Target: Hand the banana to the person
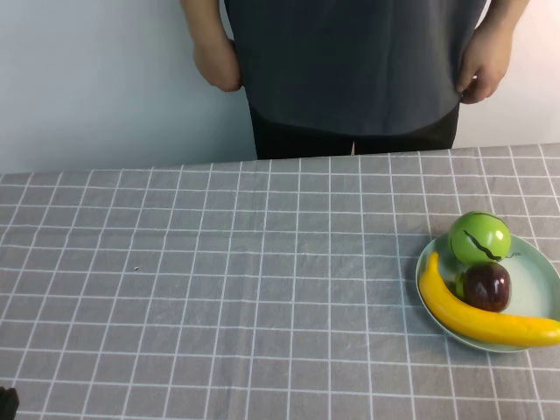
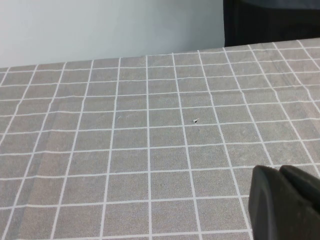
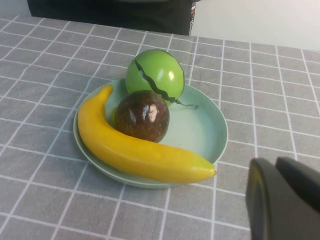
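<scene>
The banana (image 1: 477,313) is long and bright yellow and lies along the near rim of a pale green plate (image 1: 542,262) at the table's right side. It also shows in the right wrist view (image 3: 135,150). The person (image 1: 350,70), in a dark grey T-shirt, stands behind the far table edge with both hands down at the sides. My right gripper (image 3: 276,162) is shut and empty, hovering near the plate a little beyond the banana's tip; it is out of the high view. My left gripper (image 2: 280,170) is shut and empty over bare cloth at the near left.
A green apple (image 1: 479,237) and a small dark red fruit (image 1: 486,285) share the plate behind the banana. A grey checked tablecloth (image 1: 245,289) covers the table. A small speck (image 2: 195,120) lies on the cloth ahead of the left gripper.
</scene>
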